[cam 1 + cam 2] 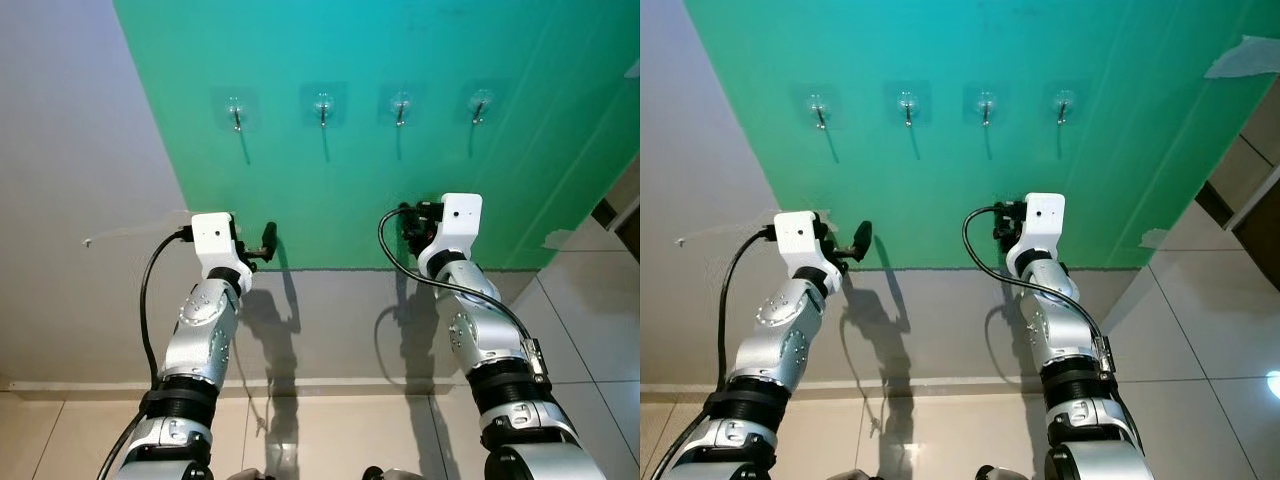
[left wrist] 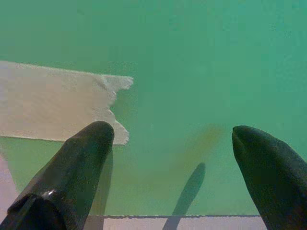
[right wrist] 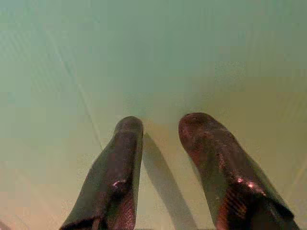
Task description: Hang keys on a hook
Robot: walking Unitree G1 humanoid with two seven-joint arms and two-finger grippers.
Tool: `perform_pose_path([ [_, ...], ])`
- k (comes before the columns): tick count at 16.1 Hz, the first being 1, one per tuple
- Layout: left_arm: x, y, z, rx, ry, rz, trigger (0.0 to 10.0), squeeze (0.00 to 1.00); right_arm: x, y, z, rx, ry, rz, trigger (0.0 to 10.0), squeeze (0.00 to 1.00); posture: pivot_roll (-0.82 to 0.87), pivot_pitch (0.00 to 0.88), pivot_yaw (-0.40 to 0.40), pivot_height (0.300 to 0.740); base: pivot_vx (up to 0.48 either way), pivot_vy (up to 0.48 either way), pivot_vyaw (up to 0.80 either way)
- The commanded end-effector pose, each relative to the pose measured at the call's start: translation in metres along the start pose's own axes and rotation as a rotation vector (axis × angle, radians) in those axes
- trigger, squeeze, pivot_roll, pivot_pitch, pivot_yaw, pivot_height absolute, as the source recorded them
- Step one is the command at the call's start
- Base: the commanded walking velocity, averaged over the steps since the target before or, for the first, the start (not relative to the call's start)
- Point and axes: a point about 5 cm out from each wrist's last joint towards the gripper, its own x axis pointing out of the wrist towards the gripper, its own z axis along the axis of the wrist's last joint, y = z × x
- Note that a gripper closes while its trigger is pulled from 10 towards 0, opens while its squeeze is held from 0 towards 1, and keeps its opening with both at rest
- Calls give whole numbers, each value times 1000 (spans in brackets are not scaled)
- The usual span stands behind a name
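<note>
Facing green sheet [image 1: 400,200] — four hooks [image 1: 322,105] above; left gripper [image 2: 172,143] spread, right gripper [image 3: 160,127] released — tape [image 2: 53,103] nearby.

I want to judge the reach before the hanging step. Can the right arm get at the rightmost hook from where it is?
Probably yes. The right gripper points at the green wall below the third hook, with bare wall between them.

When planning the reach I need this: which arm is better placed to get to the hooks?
Right, probably: the right end effector is higher, just under the third hook. The left end effector sits lower, between hooks. Both empty.
</note>
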Motion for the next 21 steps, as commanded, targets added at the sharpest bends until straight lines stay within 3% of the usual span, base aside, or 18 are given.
perform_pose_path([
  [1,-2,-2,-4,12,10,-3,10000,0,-2,-1,-3,-20,6,3,10000,1000,-41,0,10,740,0,0,0],
  [8,-1,-1,-4,9,15,-8,10000,0,-2,5,-7,-33,24,20,10000,1000,-41,0,16,740,0,0,0],
  [10,-2,0,-3,-3,5,-9,10000,0,-3,9,-8,-77,27,49,10000,1000,-39,0,12,740,0,0,0],
  [11,-3,-1,-3,-7,-3,-16,10000,0,-2,13,-10,-119,43,64,10000,0,-34,0,8,740,0,0,0],
  [21,-3,4,5,-39,-46,17,10000,0,0,14,-14,-116,74,55,10000,0,-27,0,4,740,-70,0,0],
])
